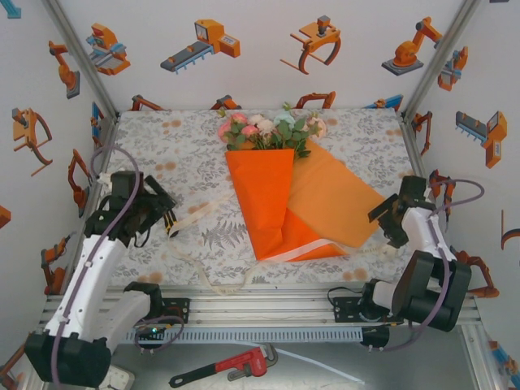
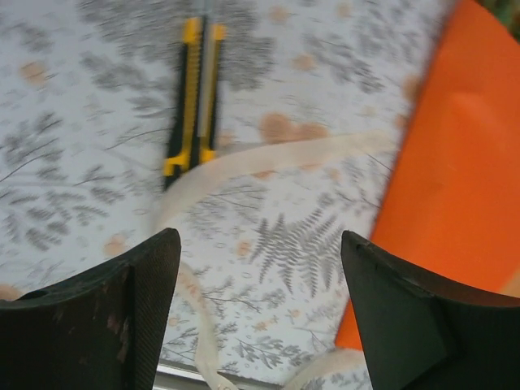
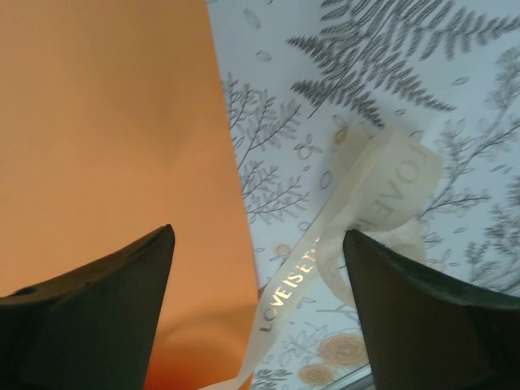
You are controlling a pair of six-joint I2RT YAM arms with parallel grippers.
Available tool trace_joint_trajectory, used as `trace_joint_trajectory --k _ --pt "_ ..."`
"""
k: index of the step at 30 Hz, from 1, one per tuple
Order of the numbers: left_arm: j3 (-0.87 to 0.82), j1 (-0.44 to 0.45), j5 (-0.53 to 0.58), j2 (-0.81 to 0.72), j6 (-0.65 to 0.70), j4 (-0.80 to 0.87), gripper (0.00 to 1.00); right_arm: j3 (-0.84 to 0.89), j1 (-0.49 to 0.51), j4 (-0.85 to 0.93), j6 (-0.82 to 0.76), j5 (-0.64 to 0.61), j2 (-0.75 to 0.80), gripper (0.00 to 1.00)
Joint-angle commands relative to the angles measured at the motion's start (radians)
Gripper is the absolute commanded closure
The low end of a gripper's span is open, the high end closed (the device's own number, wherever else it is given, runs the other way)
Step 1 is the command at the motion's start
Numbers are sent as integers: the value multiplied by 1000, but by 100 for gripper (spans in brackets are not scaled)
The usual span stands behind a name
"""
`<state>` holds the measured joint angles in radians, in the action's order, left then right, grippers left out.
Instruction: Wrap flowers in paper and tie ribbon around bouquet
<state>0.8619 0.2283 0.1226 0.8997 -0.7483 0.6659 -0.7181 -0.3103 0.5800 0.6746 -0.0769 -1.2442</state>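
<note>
While the left tool (image 2: 260,236) and right tool (image 3: 259,230) are hanging open and empty, orange paper (image 1: 272,203) cone is lying mid-frame on the counter (image 1: 187,138), flowers (image 1: 268,130) poking out top, ribbon (image 1: 301,249) crossing its lower end, trailing left

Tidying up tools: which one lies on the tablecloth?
The yellow-and-black knife, by the ribbon on the floral cloth; the red wrench lies off it, on the bare metal ledge.
</note>
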Motion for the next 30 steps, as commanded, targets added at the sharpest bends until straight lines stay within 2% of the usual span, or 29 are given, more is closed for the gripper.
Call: trace_joint_trajectory --k 1,3,5,7,9,11,15,18,23,30 --pt "34 145 -146 105 125 -130 26 -40 -82 76 19 -129 19 14" --pt "38 249 -223 188 159 -241 26 -50 -159 64 5 -107 30 11" --pt "69 348 -256 294 190 -294 26 -89 -191 56 -43 -83 25 8" --pt "122 433 -235 403 216 -293 28 -129 -188 40 -119 16 -7 1" --pt "170 504 -231 505 246 -300 32 -149 -164 38 -123 71 -34 2" --pt "197 547 -269 579 257 -334 40 -123 -129 -39 -151 173 -37 5" --pt "217 587 -370 700 222 -423 57 -128 -95 -58 -113 211 -106 7" --pt "245 619 -413 763 245 -428 63 -129 -74 -43 -88 182 -139 7" --pt "264 639 -513 854 246 -453 65 -79 -56 -27 -6 177 -193 7" --pt "233 655 -482 927 247 -458 65 -18 10 -85 23 231 -237 6"
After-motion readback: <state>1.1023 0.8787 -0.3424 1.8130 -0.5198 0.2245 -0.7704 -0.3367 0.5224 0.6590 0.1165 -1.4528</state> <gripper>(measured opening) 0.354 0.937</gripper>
